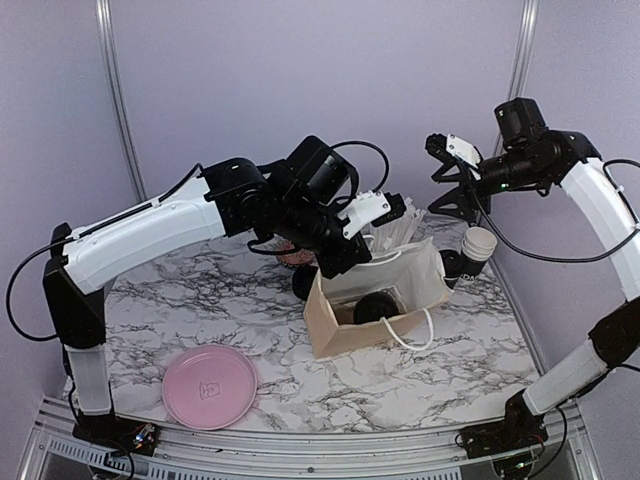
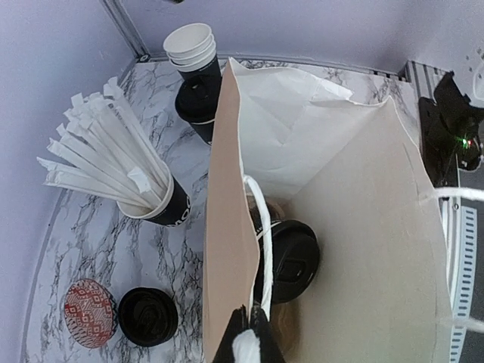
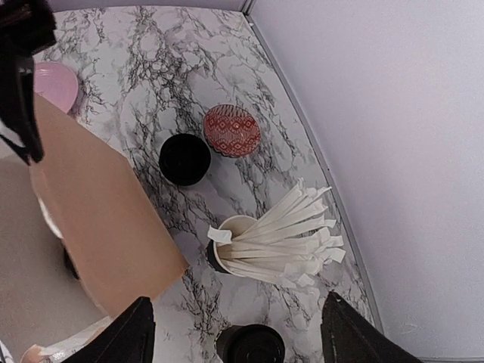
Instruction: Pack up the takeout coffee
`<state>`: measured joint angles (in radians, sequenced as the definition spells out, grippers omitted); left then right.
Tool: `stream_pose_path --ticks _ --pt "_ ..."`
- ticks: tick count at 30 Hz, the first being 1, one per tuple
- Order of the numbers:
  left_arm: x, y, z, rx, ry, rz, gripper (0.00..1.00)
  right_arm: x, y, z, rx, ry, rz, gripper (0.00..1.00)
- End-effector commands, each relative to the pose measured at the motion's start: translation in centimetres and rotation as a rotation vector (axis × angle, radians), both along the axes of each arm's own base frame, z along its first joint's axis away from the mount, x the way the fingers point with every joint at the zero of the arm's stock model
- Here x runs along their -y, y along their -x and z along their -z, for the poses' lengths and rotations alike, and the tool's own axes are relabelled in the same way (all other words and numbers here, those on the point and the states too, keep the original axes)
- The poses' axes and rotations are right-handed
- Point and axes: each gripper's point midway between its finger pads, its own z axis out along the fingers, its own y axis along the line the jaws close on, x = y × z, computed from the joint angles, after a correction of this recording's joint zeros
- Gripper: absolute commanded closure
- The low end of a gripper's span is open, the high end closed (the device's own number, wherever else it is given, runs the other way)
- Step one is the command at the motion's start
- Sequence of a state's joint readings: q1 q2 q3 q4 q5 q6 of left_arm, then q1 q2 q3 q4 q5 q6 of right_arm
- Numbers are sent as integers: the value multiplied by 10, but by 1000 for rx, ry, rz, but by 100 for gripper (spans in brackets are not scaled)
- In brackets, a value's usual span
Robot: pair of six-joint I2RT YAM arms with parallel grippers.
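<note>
- Bag (image 1: 345, 325), open, stands mid-table toward the right edge. One lidded cup (image 2: 291, 257) sits upright on its floor, round black lid up.
- Second cup (image 3: 185, 159), black-lidded, is outside the bag toward the far edge, just beside a red disc (image 3: 232, 130).
- Third cup (image 2: 198, 102), black-lidded, touches the cup stack (image 2: 190, 47) near the far right corner.
- Straw cup (image 2: 162, 204) is full of white straws.
- Left gripper (image 2: 246, 338) is clamped on the bag's handle.
- Right gripper (image 3: 240, 331) hangs with fingers apart.
</note>
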<state>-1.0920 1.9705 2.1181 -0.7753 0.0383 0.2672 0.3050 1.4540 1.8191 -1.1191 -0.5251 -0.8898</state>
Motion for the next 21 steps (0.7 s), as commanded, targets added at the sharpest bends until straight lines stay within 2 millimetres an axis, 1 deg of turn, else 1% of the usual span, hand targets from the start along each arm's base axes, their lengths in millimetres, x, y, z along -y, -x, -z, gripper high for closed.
stream_pose_path --ticks 1,4,7,8,12,14,16,19,21 --pt "-17 37 -3 144 -113 12 100 28 -16 2 31 -10 107 27" --pt "-13 72 4 148 -131 62 100 46 -29 15 -1 -31 157 27" --pt "-6 103 10 130 -128 111 100 58 -35 26 -37 -53 186 27" --pt "-3 115 11 130 -128 130 100 60 -36 29 -45 -54 190 26" --pt "3 141 14 173 -139 150 100 60 -35 41 -63 -62 183 27" --pt "5 150 13 176 -134 157 100 58 -34 44 -70 -67 176 26" --pt "6 153 13 167 -129 157 100 57 -34 44 -72 -72 171 27" --pt "6 151 14 175 -133 148 100 56 -34 43 -78 -82 166 27" --pt "6 148 15 191 -143 142 100 55 -32 36 -81 -95 164 27"
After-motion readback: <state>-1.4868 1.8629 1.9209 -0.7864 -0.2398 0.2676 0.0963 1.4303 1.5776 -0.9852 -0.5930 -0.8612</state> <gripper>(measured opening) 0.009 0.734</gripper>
